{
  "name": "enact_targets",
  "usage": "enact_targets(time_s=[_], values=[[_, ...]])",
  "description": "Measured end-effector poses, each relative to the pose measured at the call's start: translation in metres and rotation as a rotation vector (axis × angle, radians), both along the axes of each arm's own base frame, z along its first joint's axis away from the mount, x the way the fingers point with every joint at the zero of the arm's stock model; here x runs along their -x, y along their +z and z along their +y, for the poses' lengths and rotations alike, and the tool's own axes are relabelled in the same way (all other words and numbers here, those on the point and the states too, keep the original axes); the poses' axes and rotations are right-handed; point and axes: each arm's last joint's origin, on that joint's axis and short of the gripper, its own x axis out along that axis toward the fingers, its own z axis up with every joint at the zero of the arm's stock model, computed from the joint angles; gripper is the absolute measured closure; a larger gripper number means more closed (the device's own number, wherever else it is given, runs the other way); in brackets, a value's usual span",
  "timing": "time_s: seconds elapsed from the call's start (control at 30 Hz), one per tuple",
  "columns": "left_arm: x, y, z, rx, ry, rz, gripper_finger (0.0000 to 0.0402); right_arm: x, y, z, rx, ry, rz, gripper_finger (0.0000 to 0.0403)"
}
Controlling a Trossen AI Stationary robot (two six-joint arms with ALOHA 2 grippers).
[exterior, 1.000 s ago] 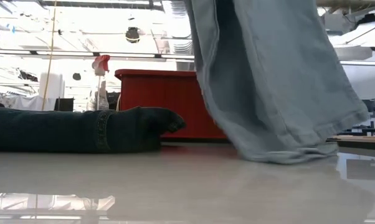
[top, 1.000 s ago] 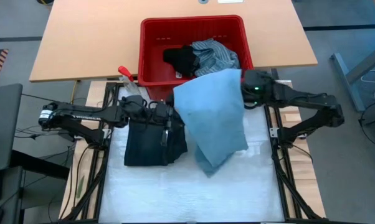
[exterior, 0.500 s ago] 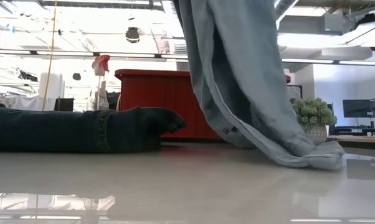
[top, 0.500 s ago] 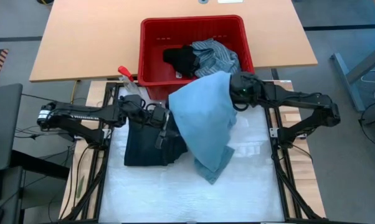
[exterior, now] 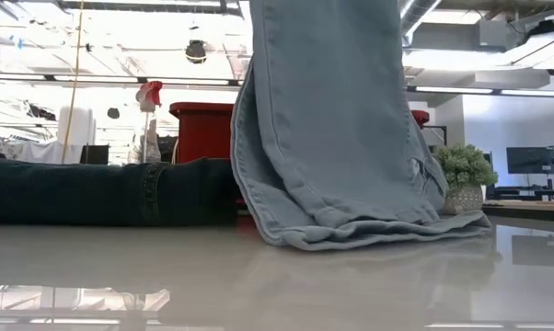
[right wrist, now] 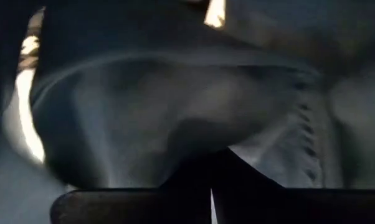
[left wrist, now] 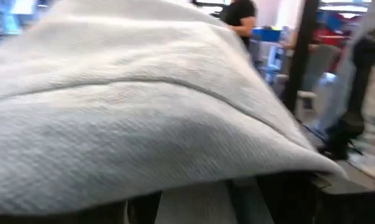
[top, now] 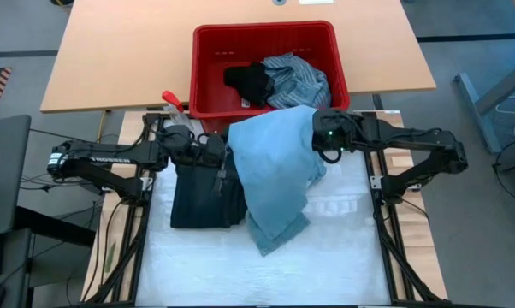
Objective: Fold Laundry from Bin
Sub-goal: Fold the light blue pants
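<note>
Jeans: the light blue denim jeans (top: 275,184) hang at the centre of the high view, from the right gripper down to the table, and the low end is bunched on the surface in the low view.
Long axis: from upper right to lower left in the high view.
Right gripper: the right gripper (top: 326,137) is just right of centre, at the top edge of the jeans; its fingers look closed on the denim, which fills the right wrist view.
Left gripper: the left gripper (top: 219,162) is left of centre, touching the left edge of the jeans; its jaws are partly open; cloth covers much of it, so I cannot tell whether they are moving.
Nearer arm: the left one is nearer to the free low end; my judgement is that it must take this side next.
Dark piece: the dark navy piece (top: 198,197) lies flat at centre left, partly under the jeans.
Bin: the bin (top: 210,107) is at upper centre, with the striped shirt (top: 296,77) and the small black piece (top: 249,84) inside.
Surface: the white table (top: 326,257) is smooth and shiny.
Room: a spray bottle (top: 176,107) stands just left of the bin; a small plant (exterior: 461,170) shows at the right of the low view.
</note>
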Motion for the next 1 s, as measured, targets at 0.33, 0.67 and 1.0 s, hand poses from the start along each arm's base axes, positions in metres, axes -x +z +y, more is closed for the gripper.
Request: enact_targets(time_s=[0.33, 0.67, 1.0], values=[[-0.002, 0.008, 0.007, -0.006, 0.129, -0.105, 0.0298, 0.007, -0.007, 0.006, 0.038, 0.029, 0.131, 0.0306], [0.015, 0.027, 0.008, -0.079, 0.146, -0.212, 0.0400, 0.047, -0.001, 0.009, -0.113, -0.064, 0.461, 0.0173], [0.058, 0.057, 0.002, -0.007, 0.046, -0.342, 0.0401, 0.095, -0.036, 0.033, -0.172, -0.065, 0.277, 0.0176]])
